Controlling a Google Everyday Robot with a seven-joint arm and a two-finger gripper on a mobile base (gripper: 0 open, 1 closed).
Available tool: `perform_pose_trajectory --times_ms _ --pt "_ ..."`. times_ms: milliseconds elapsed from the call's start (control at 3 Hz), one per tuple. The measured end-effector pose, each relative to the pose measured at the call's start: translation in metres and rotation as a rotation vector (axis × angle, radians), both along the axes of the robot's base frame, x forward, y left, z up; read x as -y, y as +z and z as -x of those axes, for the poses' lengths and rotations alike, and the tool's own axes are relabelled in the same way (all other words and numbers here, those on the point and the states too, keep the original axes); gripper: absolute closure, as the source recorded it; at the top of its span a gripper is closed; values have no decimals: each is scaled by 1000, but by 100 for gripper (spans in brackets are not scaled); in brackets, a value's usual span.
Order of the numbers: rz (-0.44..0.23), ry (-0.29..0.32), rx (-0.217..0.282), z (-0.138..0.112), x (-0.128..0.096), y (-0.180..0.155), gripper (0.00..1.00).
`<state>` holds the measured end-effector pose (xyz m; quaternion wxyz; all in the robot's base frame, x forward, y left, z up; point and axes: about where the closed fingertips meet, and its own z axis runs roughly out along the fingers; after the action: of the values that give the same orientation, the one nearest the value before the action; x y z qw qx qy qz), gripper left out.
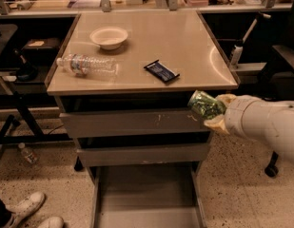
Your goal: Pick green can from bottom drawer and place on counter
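Observation:
The green can point(205, 104), shiny and dented, is held in my gripper point(212, 110), which is shut on it in the air at the cabinet's front right corner, just below the counter's edge. My white arm point(265, 125) reaches in from the right. The counter point(184, 42) is the glossy beige top of the cabinet. The bottom drawer point(145, 194) is pulled out, and its flat grey floor shows nothing on it. The two upper drawers are closed.
On the counter lie a clear water bottle point(87, 64) on its side at the left, a white bowl point(109, 36) behind it and a dark snack packet point(161, 71) near the front middle. White shoes point(24, 209) stand at the bottom left. A cluttered bench runs along the back.

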<state>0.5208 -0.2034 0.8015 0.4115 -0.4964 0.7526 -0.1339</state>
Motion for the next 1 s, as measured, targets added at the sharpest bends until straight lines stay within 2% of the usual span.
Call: perform_pose_trajectory --times_ms 333,667,1000 --pt "40 -35 61 -10 19 51 100" --pt "67 -70 89 -35 38 87 100" --pt "81 -84 100 -70 49 108 100"
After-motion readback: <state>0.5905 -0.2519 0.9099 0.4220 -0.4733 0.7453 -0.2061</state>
